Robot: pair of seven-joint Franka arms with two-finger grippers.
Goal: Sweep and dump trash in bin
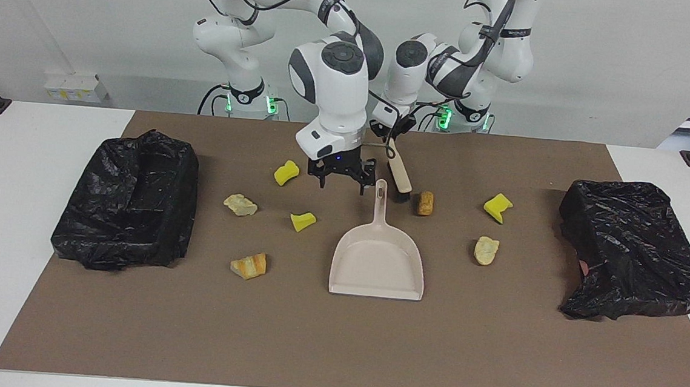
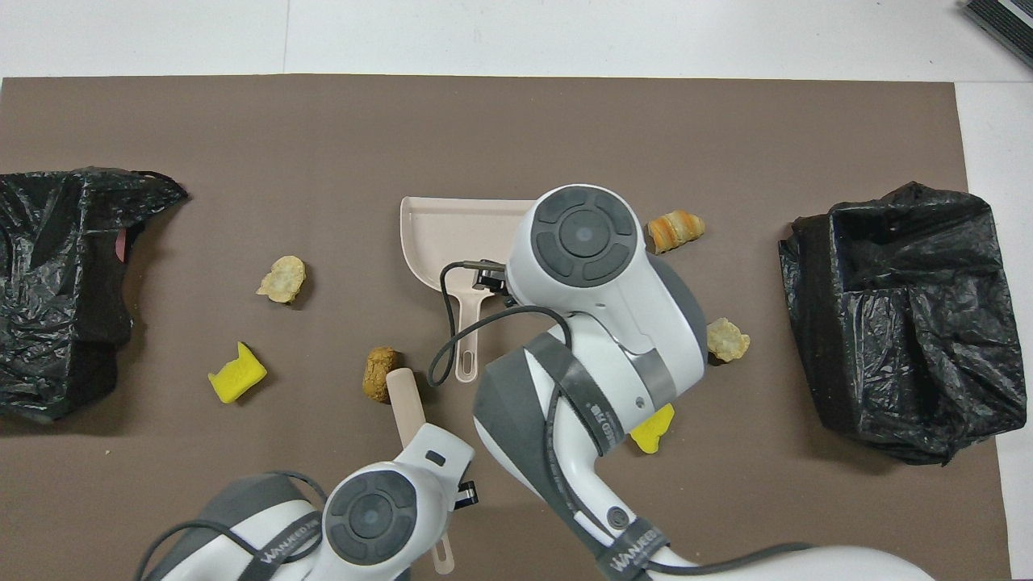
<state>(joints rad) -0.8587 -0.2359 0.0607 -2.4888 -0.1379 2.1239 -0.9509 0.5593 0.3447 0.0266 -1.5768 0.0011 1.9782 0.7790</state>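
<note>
Left gripper point(image 1: 390, 141) clamps brush point(image 1: 400, 174) handle, brush tilted, its head beside brown chunk point(image 1: 425, 203). Right gripper point(image 1: 342, 179), fingers spread, hovers over dustpan point(image 1: 378, 262) handle.

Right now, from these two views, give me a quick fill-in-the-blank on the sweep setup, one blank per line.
1. The left gripper is shut on the handle of the ___.
2. The open gripper close to the dustpan handle belongs to the ___ arm.
3. The count of bright yellow bits lying on the mat is ___.
4. Trash pieces inside the dustpan so far: ___.

Missing words: brush; right; three; none
</note>
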